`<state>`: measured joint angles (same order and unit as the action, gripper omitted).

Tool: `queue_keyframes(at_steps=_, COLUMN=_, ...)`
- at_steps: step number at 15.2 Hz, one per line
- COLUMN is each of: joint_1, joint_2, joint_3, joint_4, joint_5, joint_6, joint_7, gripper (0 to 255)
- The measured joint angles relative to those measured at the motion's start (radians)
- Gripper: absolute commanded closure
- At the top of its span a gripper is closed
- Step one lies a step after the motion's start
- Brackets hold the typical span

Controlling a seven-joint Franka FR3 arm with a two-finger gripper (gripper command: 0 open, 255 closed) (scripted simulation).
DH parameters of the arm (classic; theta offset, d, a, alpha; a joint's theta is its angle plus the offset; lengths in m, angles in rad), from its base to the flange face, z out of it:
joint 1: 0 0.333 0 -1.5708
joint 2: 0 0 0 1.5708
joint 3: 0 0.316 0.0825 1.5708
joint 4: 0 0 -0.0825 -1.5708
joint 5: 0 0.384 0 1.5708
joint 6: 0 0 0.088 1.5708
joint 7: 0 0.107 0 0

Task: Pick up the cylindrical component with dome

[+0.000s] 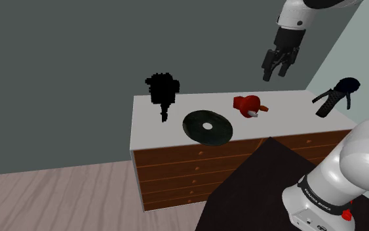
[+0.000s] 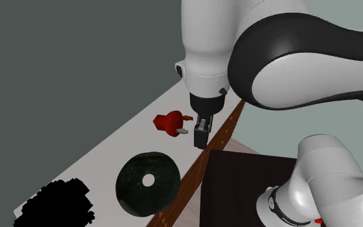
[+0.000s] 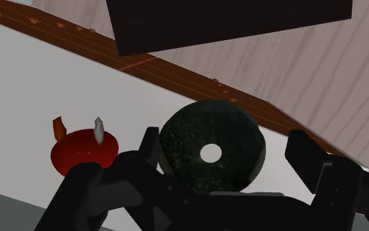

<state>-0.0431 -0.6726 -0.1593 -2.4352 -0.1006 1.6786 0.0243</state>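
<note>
red domed cylinder (image 3: 84,152), grey and orange prongs | on white dresser top (image 1: 153,123) | pincer (image 1: 276,74) spread apart, empty

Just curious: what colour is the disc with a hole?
Dark mottled green disc, clearest in the wrist view.

One red cylinder (image 1: 245,104), one disc (image 1: 222,131), one black shape (image 1: 162,88), one tool (image 1: 333,97).

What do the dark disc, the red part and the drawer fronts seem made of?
The dark disc looks mottled green-black and matte, perhaps stone. The red part is plain smooth red, maybe plastic or painted metal. The drawer fronts show brown streaky grain, so likely wood.
</note>
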Motion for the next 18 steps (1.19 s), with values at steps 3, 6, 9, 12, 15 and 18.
queue_keyframes(at_steps=3, joint_1=-0.014, joint_2=0.070, joint_3=-0.040, joint_4=-0.024, joint_5=-0.019, joint_6=0.087, joint_7=-0.026, gripper=0)
queue_keyframes(at_steps=6, joint_1=-0.030, joint_2=0.150, joint_3=-0.085, joint_4=-0.034, joint_5=-0.036, joint_6=0.171, joint_7=-0.060, gripper=0)
queue_keyframes(at_steps=9, joint_1=-0.041, joint_2=0.247, joint_3=-0.130, joint_4=-0.034, joint_5=-0.043, joint_6=0.262, joint_7=-0.095, gripper=0)
queue_keyframes(at_steps=12, joint_1=-0.049, joint_2=0.343, joint_3=-0.168, joint_4=-0.020, joint_5=-0.038, joint_6=0.338, joint_7=-0.128, gripper=0)
queue_keyframes(at_steps=15, joint_1=-0.055, joint_2=0.447, joint_3=-0.204, joint_4=0.008, joint_5=-0.021, joint_6=0.406, joint_7=-0.167, gripper=0)
queue_keyframes(at_steps=18, joint_1=-0.064, joint_2=0.579, joint_3=-0.241, joint_4=0.056, joint_5=0.015, joint_6=0.478, joint_7=-0.224, gripper=0)
